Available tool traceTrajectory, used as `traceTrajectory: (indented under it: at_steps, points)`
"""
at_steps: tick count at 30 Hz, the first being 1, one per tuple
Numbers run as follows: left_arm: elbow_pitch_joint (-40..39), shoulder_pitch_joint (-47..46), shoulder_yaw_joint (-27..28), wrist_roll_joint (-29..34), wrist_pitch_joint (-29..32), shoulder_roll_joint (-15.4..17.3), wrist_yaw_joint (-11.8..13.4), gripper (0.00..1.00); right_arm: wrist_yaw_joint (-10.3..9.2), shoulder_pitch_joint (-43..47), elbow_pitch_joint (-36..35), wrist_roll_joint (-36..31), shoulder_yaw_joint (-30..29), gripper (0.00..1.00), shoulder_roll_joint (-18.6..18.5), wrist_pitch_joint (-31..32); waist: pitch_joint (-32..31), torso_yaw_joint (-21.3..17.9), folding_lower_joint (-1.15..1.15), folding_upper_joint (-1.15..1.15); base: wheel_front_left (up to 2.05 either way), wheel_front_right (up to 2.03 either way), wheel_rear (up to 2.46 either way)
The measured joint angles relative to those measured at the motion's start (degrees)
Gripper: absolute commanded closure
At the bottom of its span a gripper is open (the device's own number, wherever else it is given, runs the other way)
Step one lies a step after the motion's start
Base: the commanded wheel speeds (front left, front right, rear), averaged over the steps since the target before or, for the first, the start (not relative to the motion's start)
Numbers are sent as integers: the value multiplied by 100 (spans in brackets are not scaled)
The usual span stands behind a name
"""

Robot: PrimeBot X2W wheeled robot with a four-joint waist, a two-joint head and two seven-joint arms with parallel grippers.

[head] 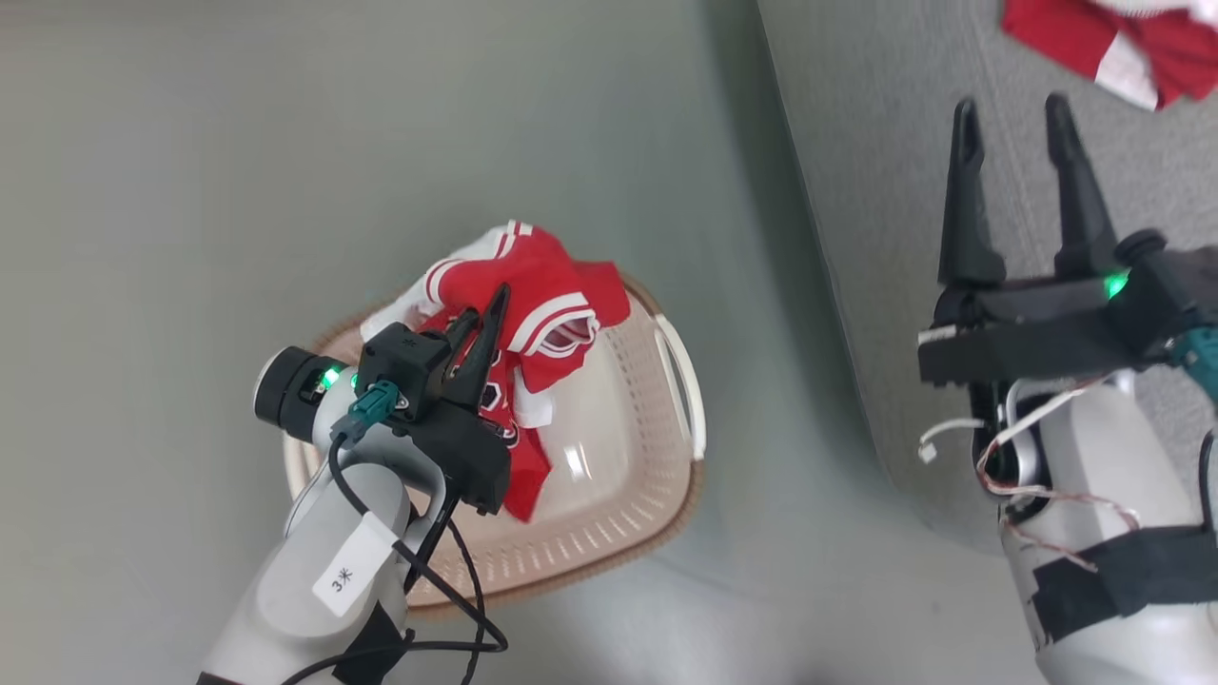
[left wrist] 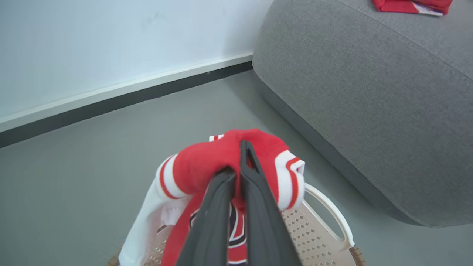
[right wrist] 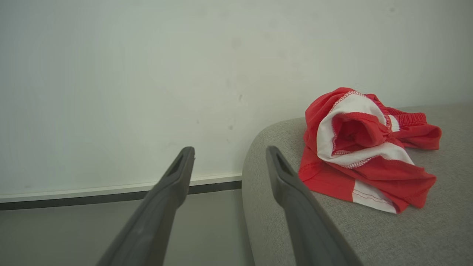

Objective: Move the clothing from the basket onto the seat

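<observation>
The left pincer (head: 487, 306) is clamped on the numbered red garment (head: 542, 285) over the basket (head: 609, 533). The right pincer (head: 1011, 114) stands apart at the seat (head: 885, 190) edge, with the second red garment (head: 1123, 38) at its one o'clock.

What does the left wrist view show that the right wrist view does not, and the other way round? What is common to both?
Left wrist view alone of the two: the left gripper shut on the red jersey, over the cream laundry basket. Right wrist view alone of the two: the right gripper, open and empty. Both: the grey seat with the red and white shorts lying on it, the pale wall, its skirting and the grey floor.
</observation>
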Motion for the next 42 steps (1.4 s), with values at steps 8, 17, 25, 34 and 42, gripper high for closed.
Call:
traceTrajectory:
  at_steps: [8, 17, 25, 34, 42]
  points:
    - [-310, 108, 66, -14, 0, 60, -46, 100, 93, 341, 347, -2, 53, 0, 4, 0, -690, 244, 0, 0, 0, 0, 0]
    - [-606, 268, 124, -45, -1, 227, -52, 100, 227, 674, 706, -2, 166, 0, 15, 0, -1476, 458, 0, 0, 0, 0, 0]
    - [-754, 578, 126, -73, -1, 320, -54, 100, 356, 1040, 985, -24, 352, 0, 51, 1, -2178, 566, 0, 0, 0, 0, 0]
    - [-812, 1018, 110, -138, -1, 366, -56, 100, 453, 1521, 1239, -25, 524, 0, 98, 1, -2957, 648, 0, 0, 0, 0, 0]
    - [-1212, 1280, 7, -181, 7, 413, -97, 100, 593, 1798, 1237, -88, 744, 0, 97, 1, -3471, 695, 0, 0, 0, 0, 0]
